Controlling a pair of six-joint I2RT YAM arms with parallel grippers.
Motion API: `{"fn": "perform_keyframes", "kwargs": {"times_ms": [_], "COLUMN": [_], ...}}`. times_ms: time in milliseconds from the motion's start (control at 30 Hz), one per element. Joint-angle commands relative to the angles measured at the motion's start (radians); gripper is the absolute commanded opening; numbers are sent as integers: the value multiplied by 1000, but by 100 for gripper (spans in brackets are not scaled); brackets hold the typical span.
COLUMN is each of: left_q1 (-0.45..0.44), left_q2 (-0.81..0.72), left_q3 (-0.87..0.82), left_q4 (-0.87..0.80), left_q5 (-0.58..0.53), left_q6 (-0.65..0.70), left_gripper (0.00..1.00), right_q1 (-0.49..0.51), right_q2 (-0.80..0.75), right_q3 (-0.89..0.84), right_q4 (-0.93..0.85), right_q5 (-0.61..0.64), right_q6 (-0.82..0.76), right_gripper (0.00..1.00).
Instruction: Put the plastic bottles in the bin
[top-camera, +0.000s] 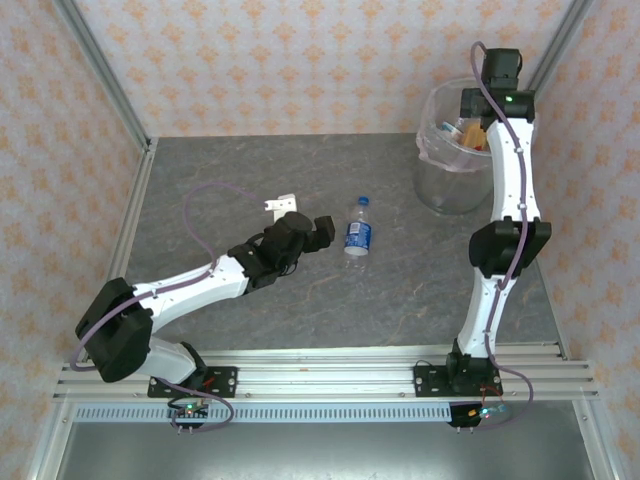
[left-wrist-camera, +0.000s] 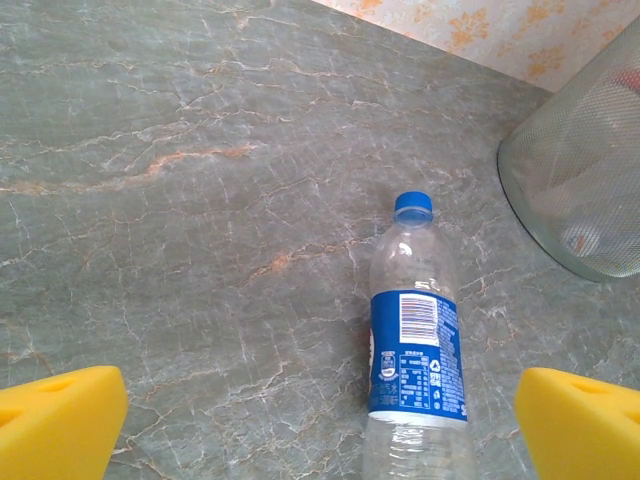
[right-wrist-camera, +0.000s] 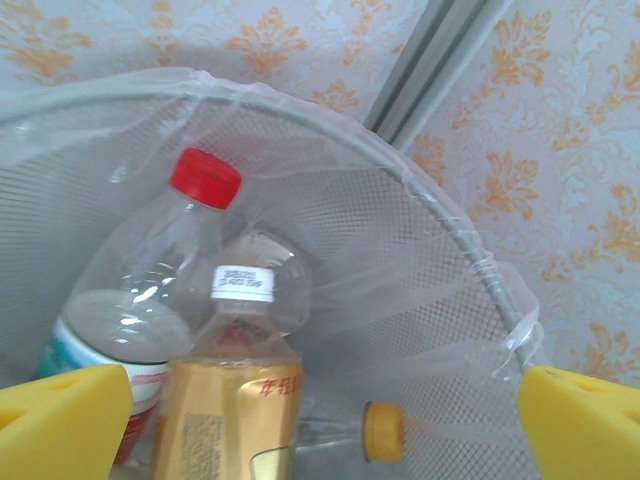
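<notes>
Over at the far right corner, the right gripper (right-wrist-camera: 320, 428) hangs above the bin (right-wrist-camera: 455, 240), its yellow pads (right-wrist-camera: 60, 425) spread wide with nothing between them. Below it, inside the bag-lined mesh, lie a red-capped bottle (right-wrist-camera: 150, 290), a white-capped bottle (right-wrist-camera: 235, 400) with a gold label resting against it, and a yellow-capped bottle (right-wrist-camera: 383, 430) lower down. Mid-table, a blue-labelled bottle (top-camera: 358, 236) lies on its side on the grey marbled table (top-camera: 250, 160), cap pointing away from the arms, well apart from the bin. The left gripper (top-camera: 322, 230) sits just beside it, jaws fully open and empty. In the left wrist view the bottle lies untouched, nearer the right-hand pad.
</notes>
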Motion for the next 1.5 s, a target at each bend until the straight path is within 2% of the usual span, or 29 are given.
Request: {"fn": "perform_keyframes", "kwargs": {"times_ms": [0,133,200,333,500,633,867,1033,1267,1467], "left_q1": [10,10,11,14,28,39,42,52,63,63], "left_q2": [-19,-13,-15,-18,-56,-87,-162,-212,-242,-246], "left_q3": [-17,-24,-40,-42,-90,-120,-188,-202,-191,-207], "left_q4": [-28,-17,11,4,27,21,23,-11,-89,-83], "left_q5": [-28,-10,0,-8,-36,-62,-173,-234,-310,-348], "left_q6": [-9,-19,-30,-57,-79,-73,-74,-45,-36,-46], "left_gripper": [100,100,100,100,100,100,100,100,100,100], "right_q1": [-5,-4,4,70,187,243,283,306,350,417], "right_q2": [-94,-143,-168,-239,-376,-479,-645,-732,-776,-735], "right_q3": [1,-24,-35,-131,-385,-591,-934,-1135,-1319,-1413], "right_q4": [-49,-77,-98,-68,92,195,319,371,435,519], "right_q5": [-103,-200,-294,-375,-380,-370,-399,-370,-318,-296], "right_q6": [72,157,241,306,337,362,416,521,627,711], "right_gripper": [99,99,99,99,99,99,99,99,99,99]}}
